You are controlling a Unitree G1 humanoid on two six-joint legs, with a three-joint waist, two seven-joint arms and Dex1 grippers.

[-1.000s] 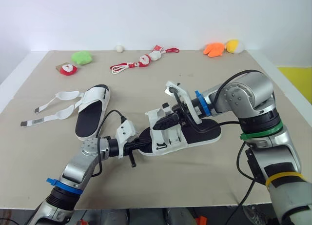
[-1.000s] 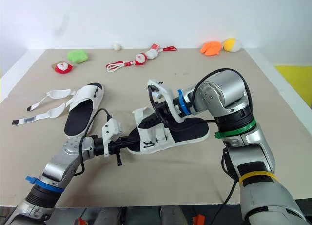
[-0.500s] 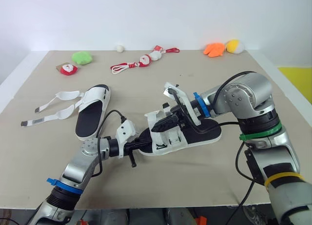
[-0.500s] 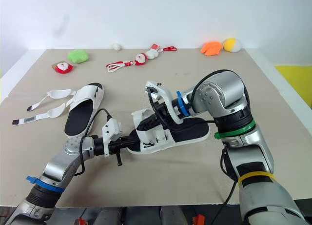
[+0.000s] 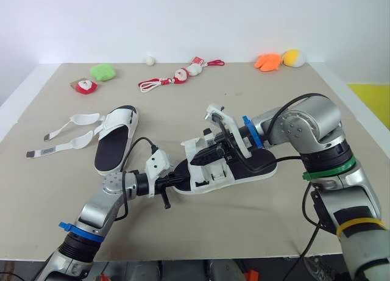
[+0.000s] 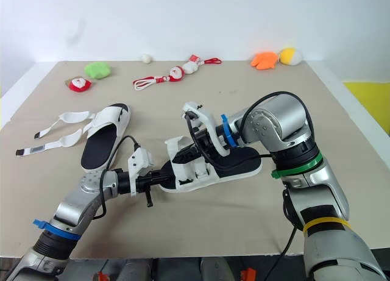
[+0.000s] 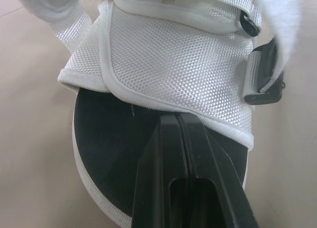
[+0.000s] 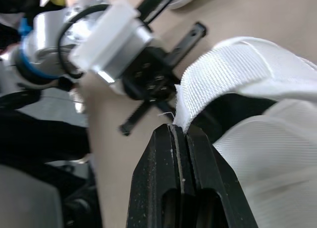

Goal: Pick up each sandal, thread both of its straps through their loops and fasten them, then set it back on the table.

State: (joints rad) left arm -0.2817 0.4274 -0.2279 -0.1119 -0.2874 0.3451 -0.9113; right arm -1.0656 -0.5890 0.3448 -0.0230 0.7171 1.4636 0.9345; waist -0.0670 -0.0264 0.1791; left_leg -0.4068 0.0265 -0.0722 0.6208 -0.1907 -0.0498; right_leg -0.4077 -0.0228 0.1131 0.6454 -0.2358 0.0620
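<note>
The bench [image 5: 256,86] carries two sandals. The near sandal [image 5: 259,165] lies at its middle, toe toward the left arm. The second sandal [image 5: 113,144] rests well apart on the left with its straps spread loose. The left tool [image 7: 176,119] has its fingers pressed together on the near sandal's black footbed at the toe, tips against the white upper's edge. The right tool [image 8: 178,131] hangs over that upper, clenched on the end of a white strap [image 8: 233,69] and lifting it off the sandal.
</note>
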